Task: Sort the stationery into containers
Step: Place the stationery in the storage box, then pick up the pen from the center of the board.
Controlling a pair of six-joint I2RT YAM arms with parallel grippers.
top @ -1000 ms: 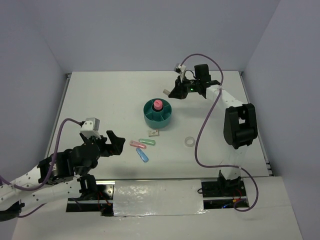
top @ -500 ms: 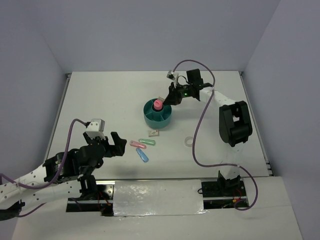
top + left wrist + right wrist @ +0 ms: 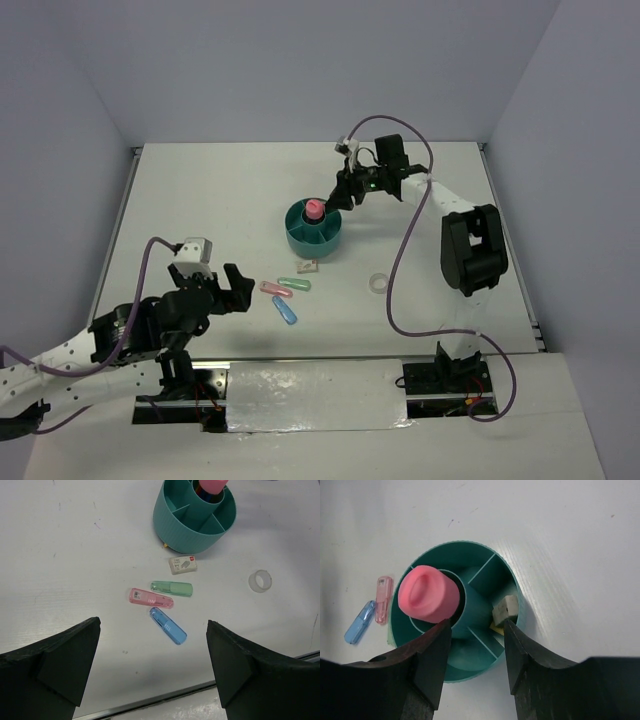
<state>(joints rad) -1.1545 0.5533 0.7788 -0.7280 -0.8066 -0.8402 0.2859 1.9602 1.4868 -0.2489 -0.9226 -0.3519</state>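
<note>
Left gripper (image 3: 233, 284) hovers high at the near left, fingers spread, holding nothing. Just beyond it on the table (image 3: 75, 545) lie the blue capsule (image 3: 168, 625), pink capsule (image 3: 151, 598) and green capsule (image 3: 171, 588), close together. The white eraser (image 3: 183, 564) lies just past them, the tape ring (image 3: 260, 580) off to the right. Farther, the teal organiser (image 3: 185, 530) holds the pink tube (image 3: 428, 593) in its central cup and a beige eraser (image 3: 506, 608) in a ring compartment. Right gripper (image 3: 339, 198) hangs above it, jaws apart, gripping nothing.

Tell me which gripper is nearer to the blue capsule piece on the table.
Left. The left gripper hovers open left of the blue capsule, not touching it; the right gripper is far beyond it, above the teal organiser.
</note>
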